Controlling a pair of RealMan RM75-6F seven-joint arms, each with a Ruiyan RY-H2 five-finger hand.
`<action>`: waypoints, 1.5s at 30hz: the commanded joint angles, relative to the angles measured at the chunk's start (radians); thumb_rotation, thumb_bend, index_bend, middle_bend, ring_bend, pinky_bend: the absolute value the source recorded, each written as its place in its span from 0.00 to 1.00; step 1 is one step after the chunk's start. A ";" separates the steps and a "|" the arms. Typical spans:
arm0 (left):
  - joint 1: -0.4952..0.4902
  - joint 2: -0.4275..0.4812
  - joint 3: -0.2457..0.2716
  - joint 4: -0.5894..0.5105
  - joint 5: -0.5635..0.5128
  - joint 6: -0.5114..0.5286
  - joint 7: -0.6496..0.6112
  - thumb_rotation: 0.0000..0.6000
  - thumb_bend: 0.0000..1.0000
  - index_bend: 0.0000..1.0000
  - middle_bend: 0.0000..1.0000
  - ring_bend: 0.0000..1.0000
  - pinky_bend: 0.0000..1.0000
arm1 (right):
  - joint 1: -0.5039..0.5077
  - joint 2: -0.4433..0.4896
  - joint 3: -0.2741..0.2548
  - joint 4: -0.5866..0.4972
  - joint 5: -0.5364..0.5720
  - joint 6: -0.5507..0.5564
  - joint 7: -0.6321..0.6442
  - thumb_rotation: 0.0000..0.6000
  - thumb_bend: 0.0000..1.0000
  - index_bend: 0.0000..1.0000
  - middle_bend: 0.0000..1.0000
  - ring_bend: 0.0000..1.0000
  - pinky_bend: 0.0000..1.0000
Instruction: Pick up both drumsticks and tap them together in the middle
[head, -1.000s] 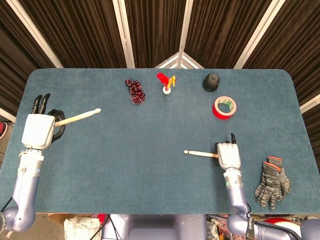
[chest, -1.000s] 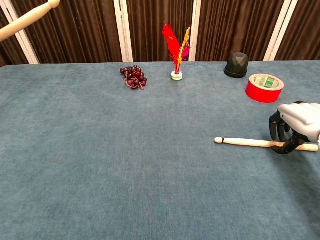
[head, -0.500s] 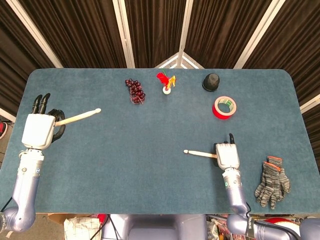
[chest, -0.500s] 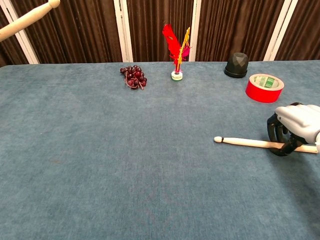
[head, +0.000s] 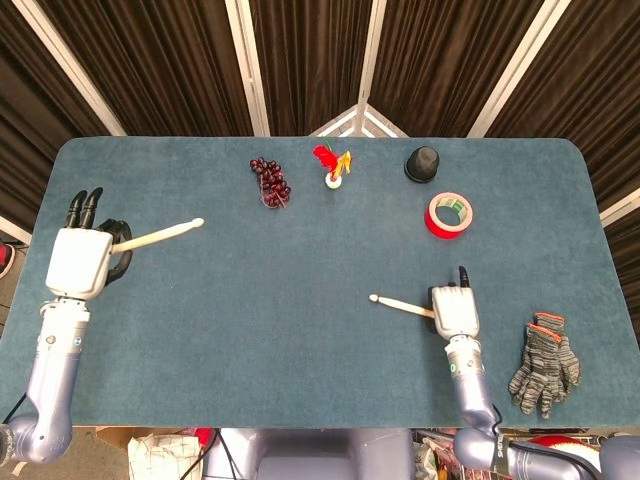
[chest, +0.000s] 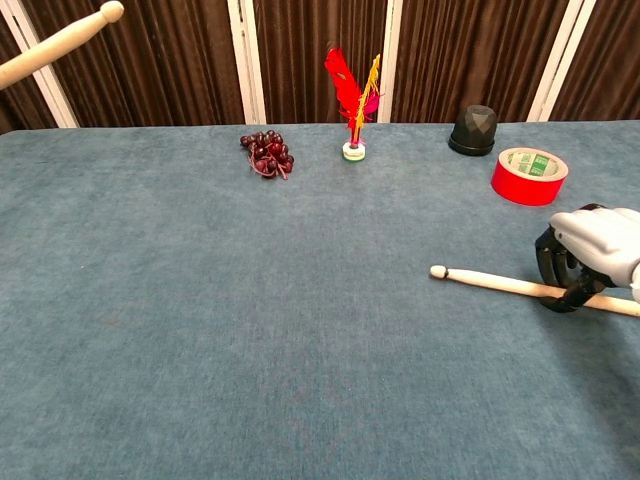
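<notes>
A blue-grey felt table (head: 300, 270) fills both views, backed by dark brown curtains (head: 310, 60) with pale uprights. At its left edge the left hand (head: 80, 258) has its fingers clamped round the butt of the left drumstick (head: 165, 233), which is lifted off the cloth and points toward the table's middle; in the chest view only its tip end shows, high in the upper left corner. On the right side the right hand (head: 455, 310) has its fingers curled round the right drumstick (chest: 495, 282), whose rounded tip points left and sits close above the cloth; whether it touches the table I cannot tell.

Near the right hand, at the table's right front, lies a pair of grey knit gloves (head: 543, 365) with orange cuffs. Further back on the right sits a red tape roll (chest: 528, 175); its core label shows green print too small to read. Behind it stands a black cup-shaped object (chest: 473, 129). At the back centre is a red and yellow feather shuttlecock (chest: 352, 100) standing upright on its white base, and to its left a bunch of dark grapes (chest: 266, 153).
</notes>
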 joint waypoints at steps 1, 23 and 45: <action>0.000 0.000 0.001 -0.004 0.003 0.002 0.002 1.00 0.52 0.57 0.55 0.04 0.00 | 0.000 0.003 -0.002 0.000 0.002 -0.006 0.000 1.00 0.37 0.64 0.58 0.40 0.00; 0.004 0.007 0.000 -0.010 0.007 0.007 -0.001 1.00 0.52 0.58 0.55 0.04 0.00 | 0.006 0.018 -0.012 -0.012 -0.012 -0.007 -0.007 1.00 0.40 0.64 0.65 0.44 0.00; 0.013 0.026 -0.009 -0.019 0.008 0.017 -0.012 1.00 0.52 0.58 0.55 0.04 0.00 | 0.003 0.062 0.008 -0.068 -0.022 -0.005 0.035 1.00 0.40 0.39 0.48 0.40 0.00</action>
